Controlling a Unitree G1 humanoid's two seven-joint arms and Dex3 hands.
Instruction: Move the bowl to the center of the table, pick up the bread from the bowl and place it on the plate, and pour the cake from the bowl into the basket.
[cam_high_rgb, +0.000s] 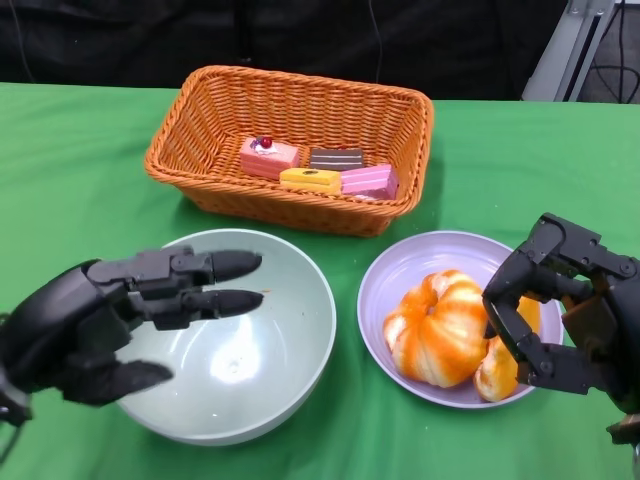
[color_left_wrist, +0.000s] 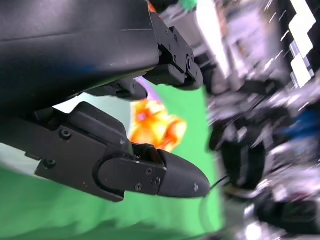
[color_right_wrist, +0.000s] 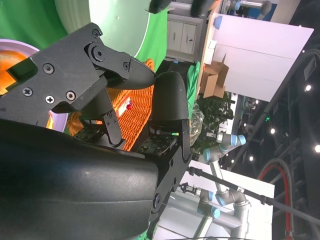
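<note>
Bowl (cam_high_rgb: 245, 345): pale green, near left on the bench (cam_high_rgb: 70, 160), nothing inside.
Left hand (cam_high_rgb: 110, 320): over the bowl's left rim, fingers (cam_high_rgb: 215, 268) spread, holding nothing.
Bread (cam_high_rgb: 440, 325): on the lilac plate (cam_high_rgb: 410, 265), near right.
Right hand (cam_high_rgb: 565, 305): at the plate's right edge, fingers closed, empty.
Cake (cam_high_rgb: 320, 170): four pieces in the wicker basket (cam_high_rgb: 210, 110), far centre.

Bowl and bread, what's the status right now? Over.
Left hand open over empty bowl. Right hand closed beside bread on plate. Cakes in basket. Nothing blocking.
</note>
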